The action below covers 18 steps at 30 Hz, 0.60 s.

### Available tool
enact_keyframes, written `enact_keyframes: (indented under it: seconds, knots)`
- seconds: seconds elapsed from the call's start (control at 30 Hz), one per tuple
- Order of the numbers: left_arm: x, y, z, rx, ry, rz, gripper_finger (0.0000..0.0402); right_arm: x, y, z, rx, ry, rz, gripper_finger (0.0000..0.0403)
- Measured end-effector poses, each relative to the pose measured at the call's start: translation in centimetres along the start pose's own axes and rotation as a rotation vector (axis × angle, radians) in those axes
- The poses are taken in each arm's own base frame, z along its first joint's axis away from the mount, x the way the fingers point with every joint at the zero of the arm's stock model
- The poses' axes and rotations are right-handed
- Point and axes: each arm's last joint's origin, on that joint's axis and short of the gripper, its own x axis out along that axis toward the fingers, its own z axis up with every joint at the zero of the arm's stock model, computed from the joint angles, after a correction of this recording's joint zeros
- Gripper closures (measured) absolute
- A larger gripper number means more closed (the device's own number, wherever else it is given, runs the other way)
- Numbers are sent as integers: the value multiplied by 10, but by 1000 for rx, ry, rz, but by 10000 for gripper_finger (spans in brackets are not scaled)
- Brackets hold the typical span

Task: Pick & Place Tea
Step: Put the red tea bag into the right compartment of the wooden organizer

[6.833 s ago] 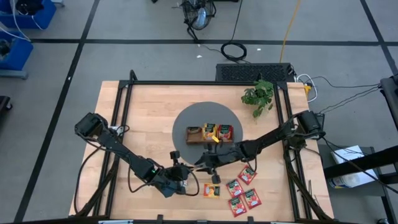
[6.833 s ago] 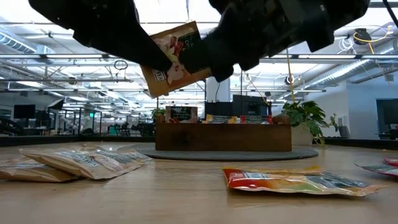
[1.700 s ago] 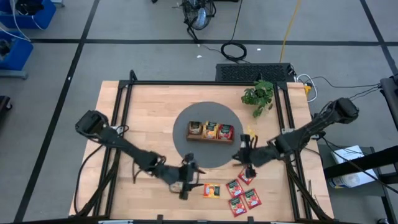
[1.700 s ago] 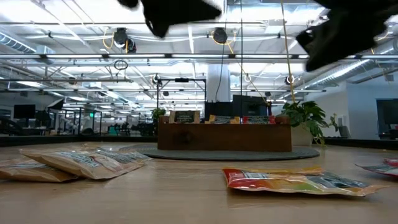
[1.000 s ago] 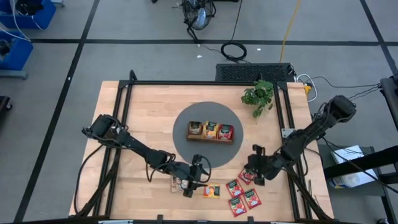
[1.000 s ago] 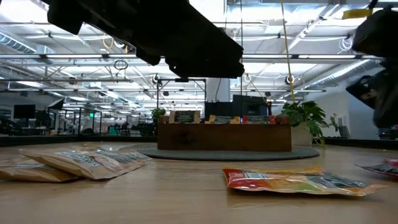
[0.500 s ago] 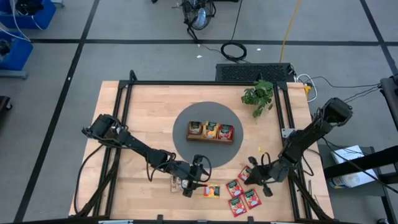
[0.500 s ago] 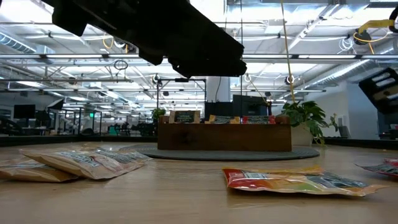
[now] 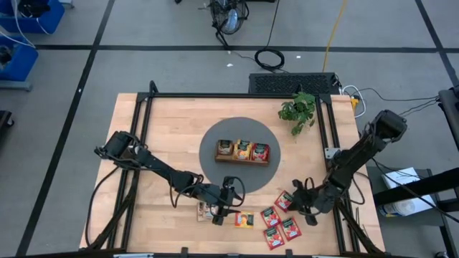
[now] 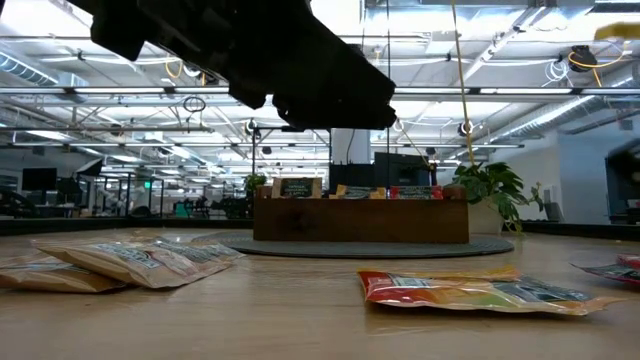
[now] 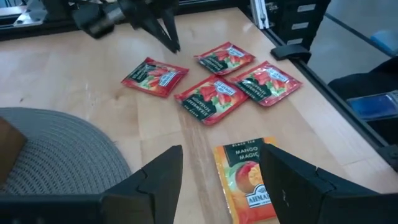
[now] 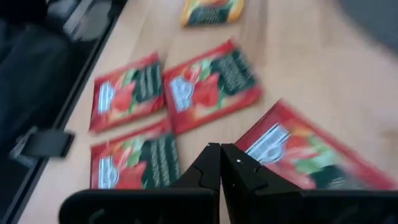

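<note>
We hover the right tool [image 9: 303,195], pressed together, over red sachets [image 12: 211,84] lower right; spread it before descending; left tool [image 9: 228,204] spread.

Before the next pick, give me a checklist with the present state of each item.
1. Left gripper jaws open and empty: ok.
2. Left gripper lined up over the orange sachet: ok, it lies flat between the fingers in the left wrist view.
3. Right gripper jaws ready to grasp: not ok, they are shut and hold nothing.
4. Right gripper over the red sachets: ok, four lie flat on the table below it.
5. Arms apart: ok, the grippers work at separate spots near the front edge.
6. Room left in the tray: cannot tell, sachets already stand in all three compartments.
</note>
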Motion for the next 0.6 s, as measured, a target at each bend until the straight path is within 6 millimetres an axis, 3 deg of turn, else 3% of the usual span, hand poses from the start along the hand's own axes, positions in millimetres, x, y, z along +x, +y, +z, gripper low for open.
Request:
enact_keyframes:
  seconds: [0.2,0.6]
  knots:
    - [0,1,-2,-13,22,10,188,-14,-5,1,45,-51,-116,403]
    - [0,1,-2,-34,19,10,188,-15,-21,-11,250,67,-255,403]
